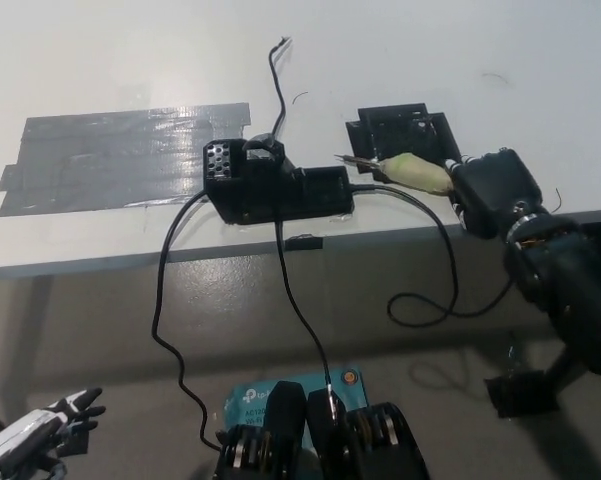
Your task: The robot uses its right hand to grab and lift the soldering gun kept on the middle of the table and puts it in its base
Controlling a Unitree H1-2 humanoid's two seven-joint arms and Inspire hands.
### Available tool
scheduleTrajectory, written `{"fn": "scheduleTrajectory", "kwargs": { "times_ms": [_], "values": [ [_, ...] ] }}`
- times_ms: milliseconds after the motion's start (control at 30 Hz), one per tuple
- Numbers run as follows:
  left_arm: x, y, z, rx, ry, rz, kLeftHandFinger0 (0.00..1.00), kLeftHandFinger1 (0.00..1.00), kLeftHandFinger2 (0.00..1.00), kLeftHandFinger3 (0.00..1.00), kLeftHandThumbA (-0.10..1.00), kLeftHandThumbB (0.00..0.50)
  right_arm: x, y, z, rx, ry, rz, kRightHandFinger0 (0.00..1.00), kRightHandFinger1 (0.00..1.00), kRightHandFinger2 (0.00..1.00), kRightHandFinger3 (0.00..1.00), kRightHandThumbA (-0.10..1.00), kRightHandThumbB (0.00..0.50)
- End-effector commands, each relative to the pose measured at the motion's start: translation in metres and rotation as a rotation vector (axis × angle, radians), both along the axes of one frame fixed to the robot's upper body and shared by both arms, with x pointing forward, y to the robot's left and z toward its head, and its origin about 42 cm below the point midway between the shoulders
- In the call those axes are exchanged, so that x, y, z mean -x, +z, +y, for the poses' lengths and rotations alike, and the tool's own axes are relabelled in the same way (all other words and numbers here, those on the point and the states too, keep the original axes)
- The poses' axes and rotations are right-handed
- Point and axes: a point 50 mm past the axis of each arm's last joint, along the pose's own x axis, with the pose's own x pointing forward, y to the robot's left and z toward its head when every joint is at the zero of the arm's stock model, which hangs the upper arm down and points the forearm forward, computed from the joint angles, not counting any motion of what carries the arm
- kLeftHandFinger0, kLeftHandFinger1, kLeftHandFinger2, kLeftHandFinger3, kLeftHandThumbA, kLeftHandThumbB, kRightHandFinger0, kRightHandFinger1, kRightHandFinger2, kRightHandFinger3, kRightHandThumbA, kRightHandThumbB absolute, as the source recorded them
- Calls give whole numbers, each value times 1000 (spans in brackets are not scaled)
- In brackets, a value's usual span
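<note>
On table: right hand (495, 190) grips soldering gun (408, 171), tip outside base (278, 186) | left hand (38, 438) open, low

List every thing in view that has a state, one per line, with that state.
soldering gun: held in the right hand, tip pointing toward the base, not in it.
base: on the table near its front edge, holder empty.
right hand: shut on the soldering gun's handle.
left hand: resting at lower left, open, holding nothing.
grey tape: stuck flat on the table.
</note>
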Motion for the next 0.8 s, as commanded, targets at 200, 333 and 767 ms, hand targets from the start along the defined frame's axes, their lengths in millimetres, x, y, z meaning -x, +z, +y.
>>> {"fn": "scheduleTrajectory", "kwargs": {
  "times_ms": [200,333,767],
  "values": [
    [-4,16,11,-87,-33,-48,1000,1000,1000,1000,943,206,4,21,-26,-174,190,-92,0,309,636,250,-100,0],
    [-3,15,10,-93,-30,-41,1000,1000,1000,1000,936,186,2,41,-23,-158,245,-150,0,245,448,341,-100,116],
    [-3,11,7,-98,-33,-27,1000,1000,1000,1000,925,171,-8,104,-6,-156,361,-318,0,2,97,119,-100,44]
  ]
}}
